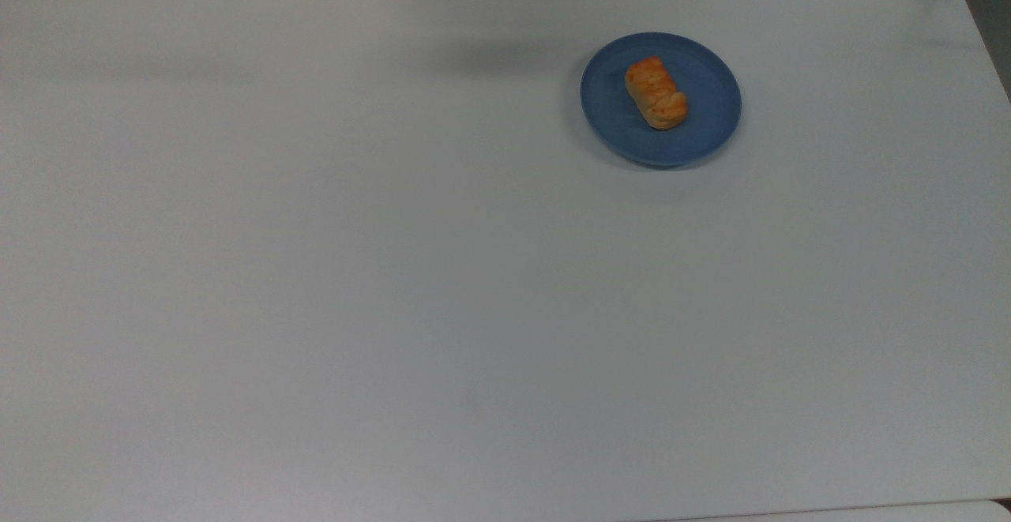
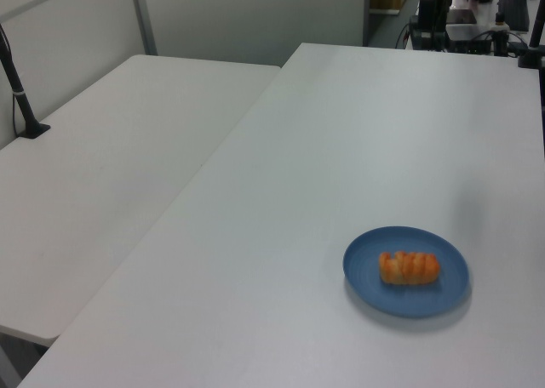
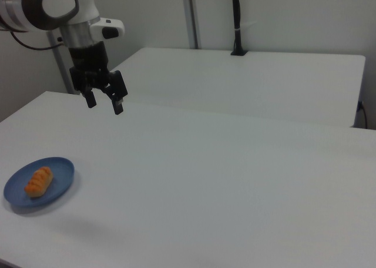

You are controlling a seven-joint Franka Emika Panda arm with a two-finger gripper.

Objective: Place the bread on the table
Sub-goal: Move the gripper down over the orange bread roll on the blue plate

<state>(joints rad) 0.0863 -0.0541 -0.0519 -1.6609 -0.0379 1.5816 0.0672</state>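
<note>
The bread (image 1: pixel 656 93) lay on the blue plate (image 1: pixel 703 139), roughly at the plate's middle, with its ridged golden-orange top facing up. In the top view it sat aslant, one end toward the far left of the plate and the other toward the near right. The plate rested flat on the table (image 1: pixel 395 285), in the far right part of the top view. In the left view the plate (image 2: pixel 366 277) appeared near the lower right, the bread (image 2: pixel 409 267) lying crosswise on it. In the right view the plate (image 3: pixel 61 183) stood near the left edge of the table (image 3: pixel 223 186), carrying the bread (image 3: pixel 38 182).

My pincer (image 3: pixel 103 104) hung in the air above the table, well apart from the plate and to its upper right in the right view. Its two fingers (image 3: pixel 118 106) were spread with a clear gap between them and gripped nothing. They pointed downward. A second white table (image 3: pixel 264 80) stood beyond mine, with a black post (image 3: pixel 237 21) rising from its far side.
</note>
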